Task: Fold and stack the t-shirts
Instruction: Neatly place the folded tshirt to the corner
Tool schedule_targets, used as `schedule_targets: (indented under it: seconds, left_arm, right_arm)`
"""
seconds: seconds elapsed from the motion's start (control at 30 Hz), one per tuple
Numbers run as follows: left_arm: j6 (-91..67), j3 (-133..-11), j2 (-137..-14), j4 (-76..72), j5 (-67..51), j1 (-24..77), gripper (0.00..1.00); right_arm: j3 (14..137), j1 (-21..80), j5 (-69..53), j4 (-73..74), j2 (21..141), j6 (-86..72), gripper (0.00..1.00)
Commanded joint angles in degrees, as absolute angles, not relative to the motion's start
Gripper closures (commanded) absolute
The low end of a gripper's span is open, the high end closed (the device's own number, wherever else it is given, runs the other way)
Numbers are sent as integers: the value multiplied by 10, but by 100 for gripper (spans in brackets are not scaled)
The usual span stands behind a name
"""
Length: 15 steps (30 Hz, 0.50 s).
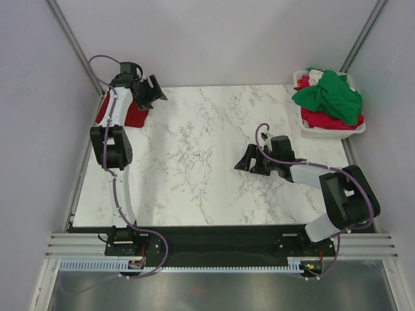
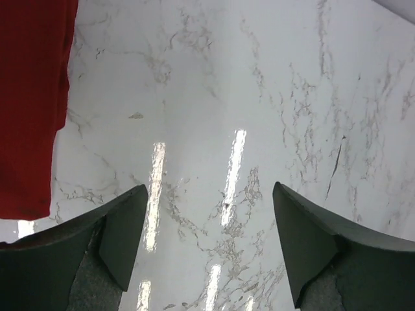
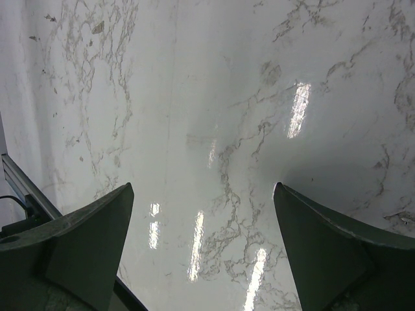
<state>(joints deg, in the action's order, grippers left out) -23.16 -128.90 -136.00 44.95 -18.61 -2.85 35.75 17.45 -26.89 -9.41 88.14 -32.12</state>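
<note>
Dark red t-shirt [image 1: 135,116], folded flat at the far left corner of the marble table [image 1: 194,168]. Shows its full spread only from the top camera, though crossed there by the left arm [image 1: 117,109]. Appears in the left wrist view as one strip along the left border, straight edge running top to bottom. From above, seems to stretch left to right across the corner; neck and hem direction impossible to tell.

Heaped in the white basket [image 1: 332,134] at the far right corner, visible from above only: green t-shirt [image 1: 327,94] over lighter red t-shirts [image 1: 324,120].

Left gripper [image 1: 153,91] hanging just beside the dark red t-shirt, jaws spread, nothing between them. Right gripper [image 1: 249,161] over bare marble right of centre, jaws wide apart, empty.
</note>
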Motion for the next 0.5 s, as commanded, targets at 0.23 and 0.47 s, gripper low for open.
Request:
schedule_targets:
  seconds: [0.23,0.47]
  left_arm:
    - [-264,-1445,-1464,421,-184,-41,17]
    - [-327,-1440,-1520,326,-233,-43,20]
  right_arm:
    - [352,175,-272,-101,887,-310,2]
    - [352,175,-272,-103,889,-311,2]
